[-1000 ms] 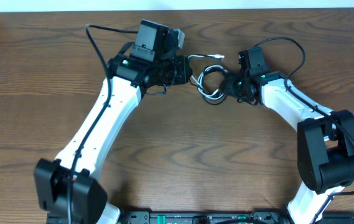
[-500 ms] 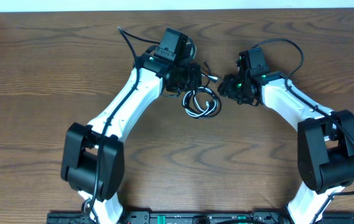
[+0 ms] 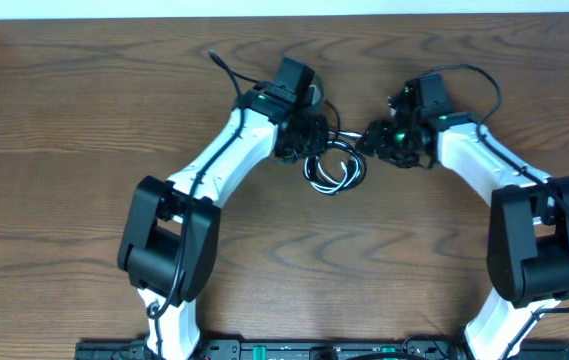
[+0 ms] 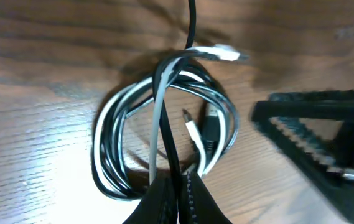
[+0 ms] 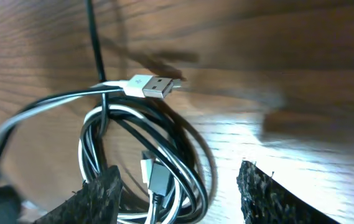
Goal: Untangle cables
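The black and white cables (image 3: 332,172) lie coiled together on the table (image 3: 84,120). At the coil's edge the left gripper (image 4: 178,180) is pinched tight on a black strand and a pale one. On the coil's other side the right gripper (image 5: 177,180) stands spread wide, gripping nothing. A white plug (image 5: 155,85) juts from the coil's rim.

Both arms extend forward and bend inward, wrists near each other. Left pincer (image 4: 178,190) clamped tight on cables (image 4: 105,155). Right pincer (image 5: 180,193) fingers spread apart, angled downward.
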